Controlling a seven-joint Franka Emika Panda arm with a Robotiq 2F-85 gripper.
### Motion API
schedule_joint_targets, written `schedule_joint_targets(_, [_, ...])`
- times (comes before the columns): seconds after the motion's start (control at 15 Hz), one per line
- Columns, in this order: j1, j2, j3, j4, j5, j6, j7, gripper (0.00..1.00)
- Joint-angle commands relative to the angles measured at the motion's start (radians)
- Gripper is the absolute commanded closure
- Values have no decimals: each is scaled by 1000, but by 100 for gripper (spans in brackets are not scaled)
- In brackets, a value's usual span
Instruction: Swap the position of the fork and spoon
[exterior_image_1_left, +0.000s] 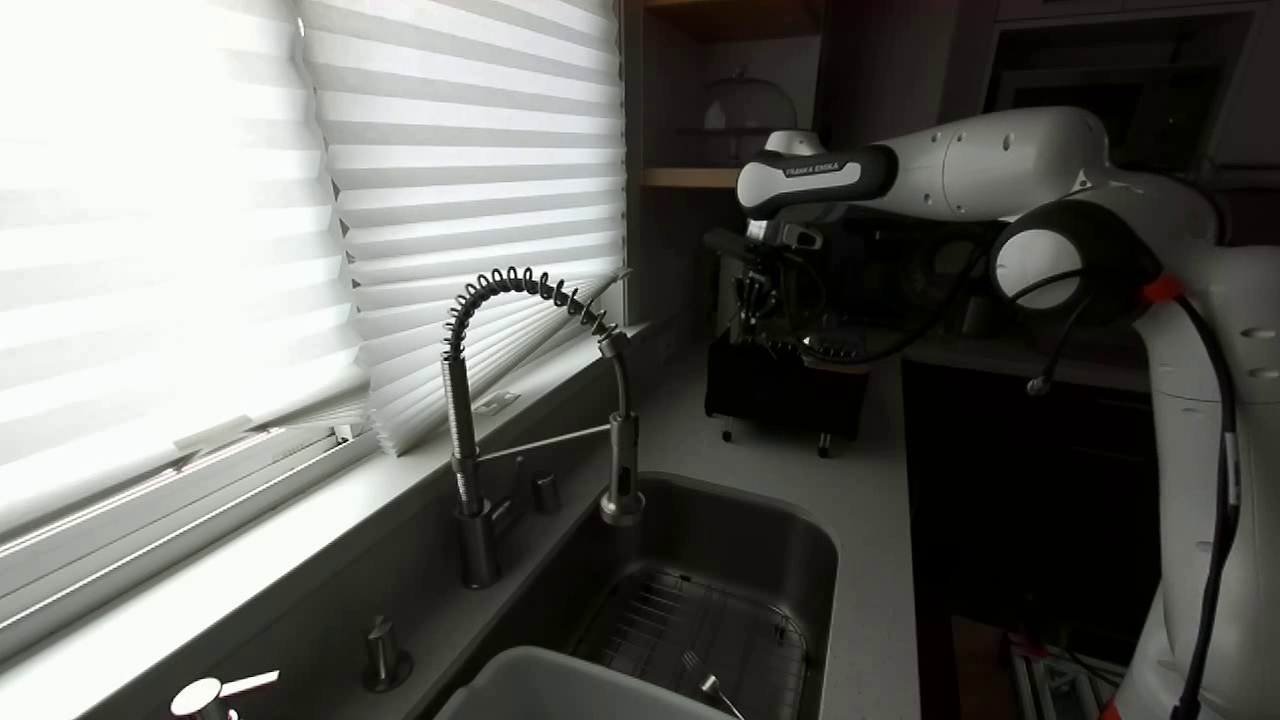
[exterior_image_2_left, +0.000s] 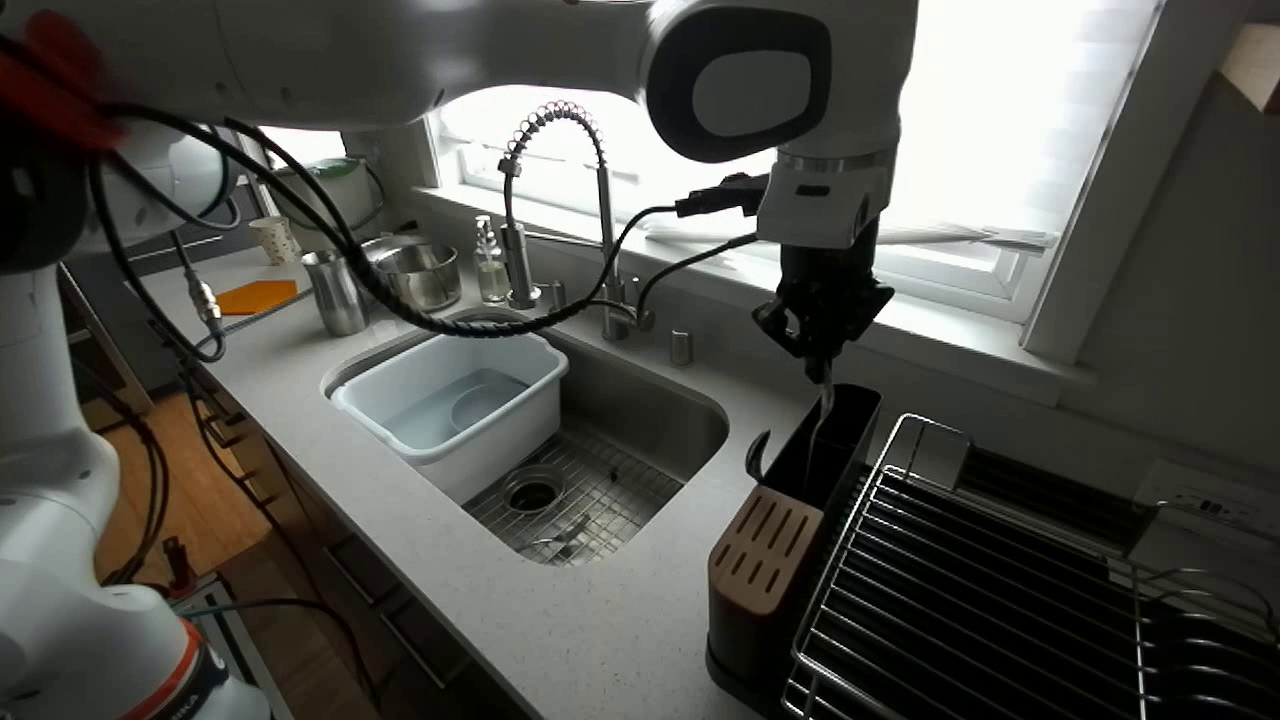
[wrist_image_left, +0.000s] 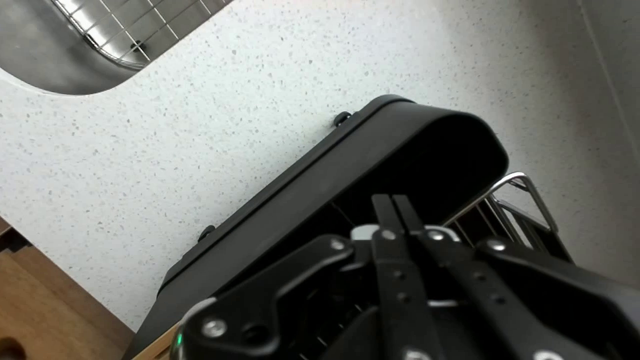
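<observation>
Because narrow caddy (wrist_image_left: 300, 200) is probably demanding steep handling, gripper (exterior_image_2_left: 820, 371) is pinching utensil (exterior_image_2_left: 826, 402), kind unclear, by upper end.

We see a faucet (exterior_image_1_left: 457, 420) before blinds (exterior_image_1_left: 480, 140) skewed at the bottom, a tub (exterior_image_2_left: 500, 435) near it, a bottle (exterior_image_2_left: 492, 276) just beside a pot (exterior_image_2_left: 428, 282), a steel cup (exterior_image_2_left: 340, 298) and an orange mat (exterior_image_2_left: 257, 298) near that pot — and, well apart from these, a rack (exterior_image_2_left: 985, 585).
</observation>
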Motion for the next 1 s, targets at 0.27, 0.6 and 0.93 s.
schedule_joint_targets(0.27, [24,-165,3,-103,-25,58,-54,99])
schedule_joint_targets(0.6, [35,-252,16,-140,-8,98,-115,99])
schedule_joint_targets(0.93, [43,-294,38,-176,45,179,-234,99])
